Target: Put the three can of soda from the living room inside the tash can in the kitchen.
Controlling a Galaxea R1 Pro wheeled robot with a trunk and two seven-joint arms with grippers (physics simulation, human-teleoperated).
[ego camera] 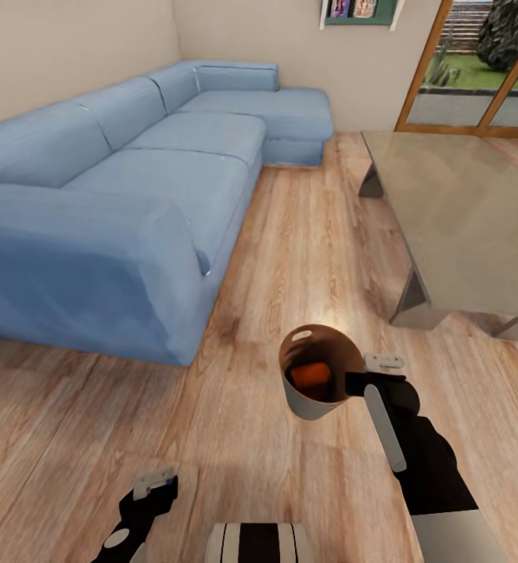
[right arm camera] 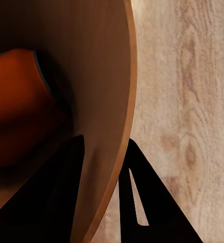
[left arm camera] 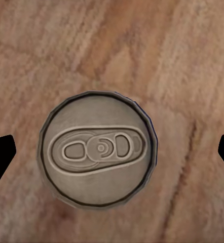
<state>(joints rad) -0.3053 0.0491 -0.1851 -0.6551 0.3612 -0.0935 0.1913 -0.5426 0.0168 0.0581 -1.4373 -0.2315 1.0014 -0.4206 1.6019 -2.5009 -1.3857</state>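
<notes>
Bin: the right gripper [ego camera: 368, 374] holds the bin [ego camera: 315, 383] off the floor [ego camera: 306, 234] by its rim, mouth tipped up and toward the head camera. In the right wrist view one finger sits inside the wall and one outside, jaws closed on the rim [right arm camera: 123, 131].
Why held so: judged, carrying the bin along lets the cans be dropped in where they stand, and the upward mouth keeps the load from rolling out.
Can in bin: one orange can [ego camera: 312, 374] lies on its side against the tan inner wall.
Can on floor: the left wrist view looks straight down on a silver can top [left arm camera: 98, 148], upright on the planks.
Left gripper: [ego camera: 151, 489] low by the robot's base; finger tips at either edge of the wrist view, spread wide, well clear of the can, gripping nothing.
Why placed so: judged, the jaws are centred over the can for a top-down grasp.
Third can: not located in these views.
Edges: sofa [ego camera: 118, 203] front edge to the left, table [ego camera: 462, 227] edge and legs to the right.
Open room: a broad strip of bare floor between them; nothing crowds the can.
Risk: judged, a tilted descent could tip the can.
</notes>
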